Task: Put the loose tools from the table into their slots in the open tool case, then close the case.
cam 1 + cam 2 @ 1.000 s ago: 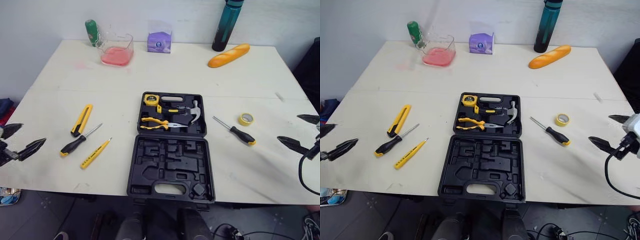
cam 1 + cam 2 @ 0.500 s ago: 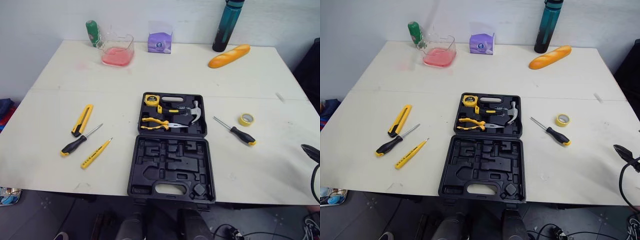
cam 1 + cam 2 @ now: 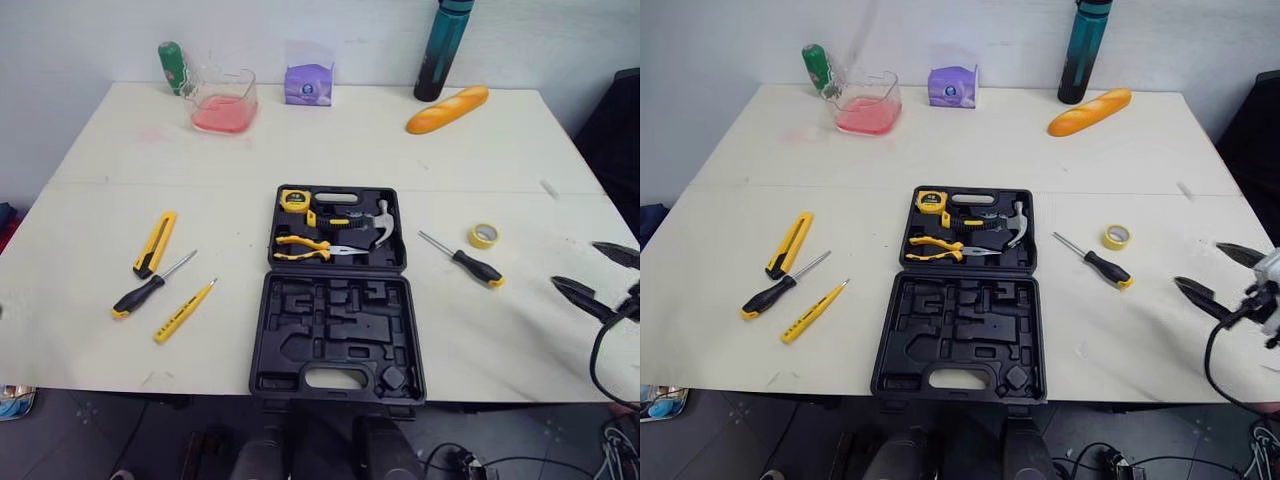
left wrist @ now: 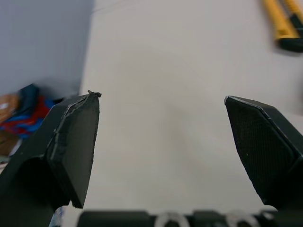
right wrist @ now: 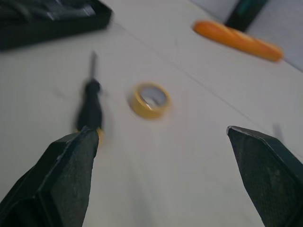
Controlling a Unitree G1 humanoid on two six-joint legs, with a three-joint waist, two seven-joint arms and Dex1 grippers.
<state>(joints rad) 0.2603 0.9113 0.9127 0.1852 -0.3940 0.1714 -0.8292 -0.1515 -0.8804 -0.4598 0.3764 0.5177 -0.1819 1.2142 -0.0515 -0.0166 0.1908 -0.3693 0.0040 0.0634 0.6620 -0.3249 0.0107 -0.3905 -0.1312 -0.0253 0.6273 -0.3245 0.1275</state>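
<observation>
"How was the table (image 3: 120,150) laid out?"

"The case (image 3: 337,340) lay open at its middle, near the front edge. A knife (image 3: 154,243), a left driver (image 3: 140,295) and a tester (image 3: 185,310) lay well to its left. The screwdriver (image 3: 462,260) and the tape (image 3: 483,235) lay near its right side."

"And the arms?"

"Both stood wide open and empty. The right gripper (image 3: 577,265) hung near the table's right edge, beyond the screwdriver. The left gripper (image 4: 161,97) faced bare table."

"What would the step need?"

"It was probably a reach for the screwdriver. The right gripper would do best to close across the black handle, not the thin shaft. It should also keep clear of the tape, since a nudged round handle would likely roll."
</observation>
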